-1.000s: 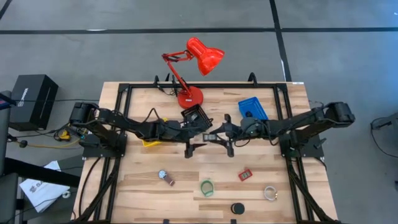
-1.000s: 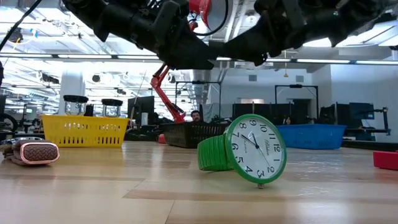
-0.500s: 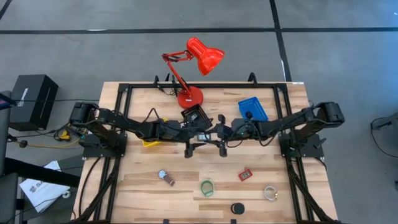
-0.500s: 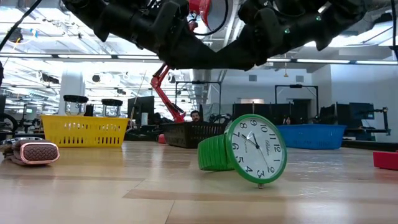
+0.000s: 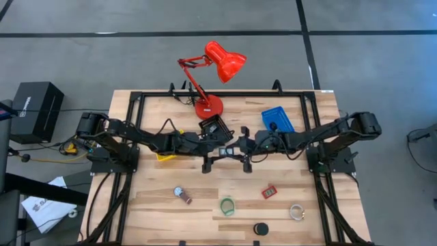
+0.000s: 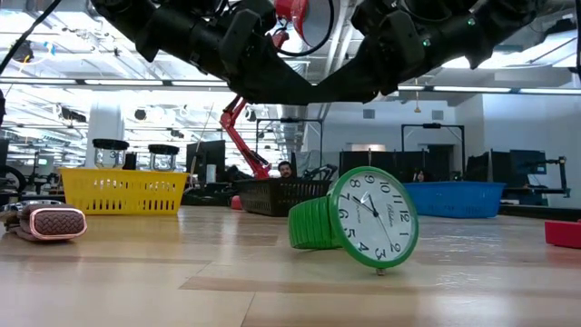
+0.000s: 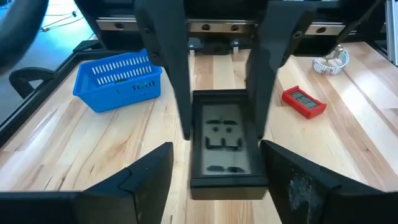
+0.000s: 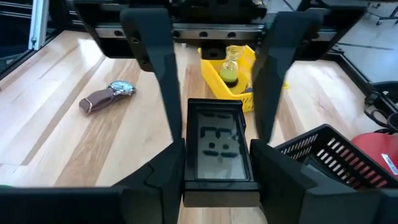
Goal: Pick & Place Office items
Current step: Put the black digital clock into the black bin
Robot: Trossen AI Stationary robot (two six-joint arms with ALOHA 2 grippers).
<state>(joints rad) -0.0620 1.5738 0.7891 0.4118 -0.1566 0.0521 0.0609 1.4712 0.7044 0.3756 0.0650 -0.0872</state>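
A small black rectangular clock (image 8: 214, 146) with a grey display is held above the table's middle, where both arms meet. My right gripper (image 8: 216, 149) is shut on it. My left gripper (image 7: 217, 152) faces it from the table's left, open, with one finger on either side of the clock's (image 7: 224, 140) other end and a narrow gap showing. In the high view the two grippers (image 5: 222, 148) (image 5: 240, 147) meet tip to tip. A green watch (image 5: 227, 206), a brown-strap watch (image 5: 182, 195), a small red clock (image 5: 269, 192), a clear ring (image 5: 296, 212) and a black puck (image 5: 261, 229) lie on the near half of the table. My right gripper pinches the clock's two long sides (image 8: 188, 163) between its two fingers. The fingers come from the table's right, slanting slightly down, and lie along the clock. The clock is lifted clear of the table, display up and about level.
A yellow tray (image 5: 165, 154), a black mesh tray (image 5: 215, 128) and a blue tray (image 5: 277, 119) stand on the far half, behind the arms. A red desk lamp (image 5: 208, 106) stands at the far edge. Black frame rails (image 5: 136, 102) run around the table.
My right gripper has gone a little toward the table's left with the black clock, closing the gap to my left gripper, so that the clock's free end now lies between my left gripper's fingers.
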